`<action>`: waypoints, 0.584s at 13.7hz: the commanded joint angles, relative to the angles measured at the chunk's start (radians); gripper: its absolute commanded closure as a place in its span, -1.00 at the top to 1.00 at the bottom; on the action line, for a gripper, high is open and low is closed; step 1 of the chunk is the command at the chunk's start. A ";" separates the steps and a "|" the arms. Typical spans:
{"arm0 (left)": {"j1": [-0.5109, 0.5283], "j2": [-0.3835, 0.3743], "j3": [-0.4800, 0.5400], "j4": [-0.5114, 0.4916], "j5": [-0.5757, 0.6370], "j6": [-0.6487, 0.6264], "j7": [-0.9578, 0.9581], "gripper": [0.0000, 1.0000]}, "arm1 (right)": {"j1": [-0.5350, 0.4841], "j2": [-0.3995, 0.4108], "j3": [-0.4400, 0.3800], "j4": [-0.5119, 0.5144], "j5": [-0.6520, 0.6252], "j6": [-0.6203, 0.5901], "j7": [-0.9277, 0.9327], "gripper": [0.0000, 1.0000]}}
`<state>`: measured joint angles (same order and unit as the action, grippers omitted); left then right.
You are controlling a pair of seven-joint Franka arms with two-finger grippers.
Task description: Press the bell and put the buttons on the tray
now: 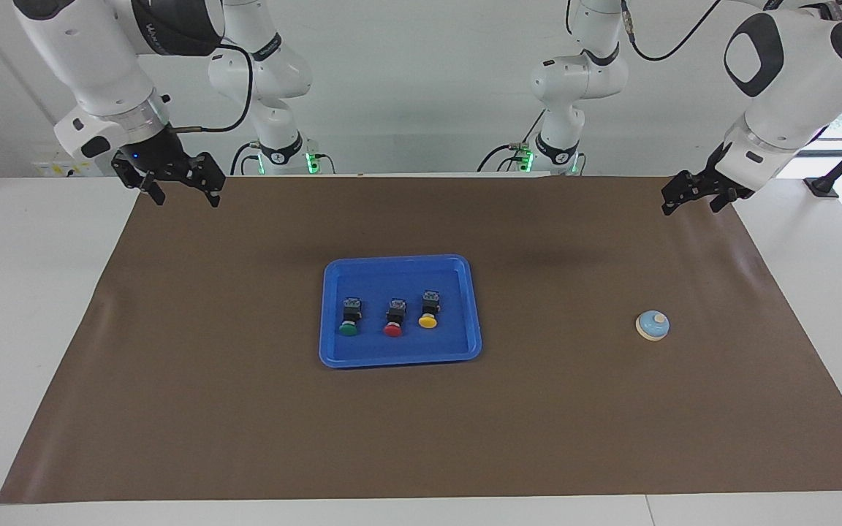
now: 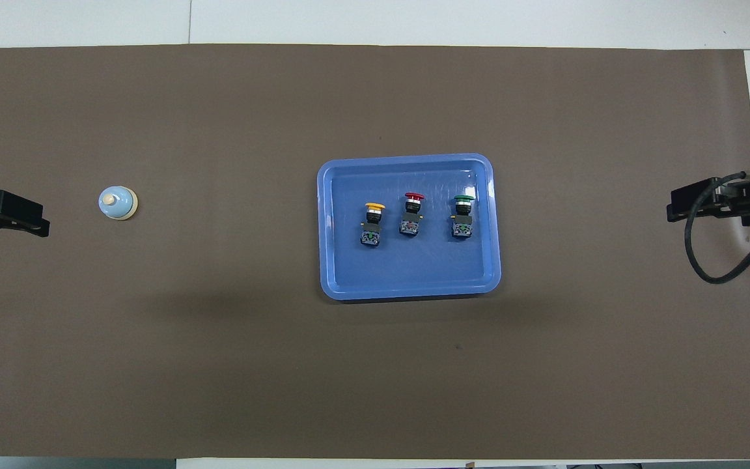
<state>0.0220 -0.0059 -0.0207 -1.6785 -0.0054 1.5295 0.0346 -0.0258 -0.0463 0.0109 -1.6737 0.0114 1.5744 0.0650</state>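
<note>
Seeing all three buttons [image 1: 392,316] lying in the tray [image 1: 400,361], I judge the bell [image 1: 653,326] nearest my left gripper [image 1: 693,199]; right gripper [image 1: 180,187] waits; both fingers released, empty.

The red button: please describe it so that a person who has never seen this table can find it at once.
Look for the blue tray in the middle of the brown mat. Three small buttons with black bodies lie in a row in it. The red button is the middle one, between the green button and the yellow button, and is the only one with a red cap.
</note>
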 commanded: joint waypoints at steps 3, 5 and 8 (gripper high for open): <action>-0.034 -0.006 0.015 -0.001 -0.010 0.001 0.002 1.00 | -0.009 -0.023 0.009 -0.021 -0.010 -0.004 -0.008 1.00; -0.037 0.010 0.013 0.031 -0.014 0.004 0.001 1.00 | -0.008 -0.023 0.009 -0.021 -0.010 -0.004 -0.008 1.00; -0.039 0.008 0.011 0.027 -0.013 -0.014 0.002 1.00 | -0.009 -0.023 0.009 -0.021 -0.010 -0.004 -0.008 1.00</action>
<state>-0.0072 -0.0040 -0.0172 -1.6607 -0.0055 1.5312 0.0341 -0.0258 -0.0463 0.0109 -1.6737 0.0114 1.5744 0.0650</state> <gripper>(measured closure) 0.000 0.000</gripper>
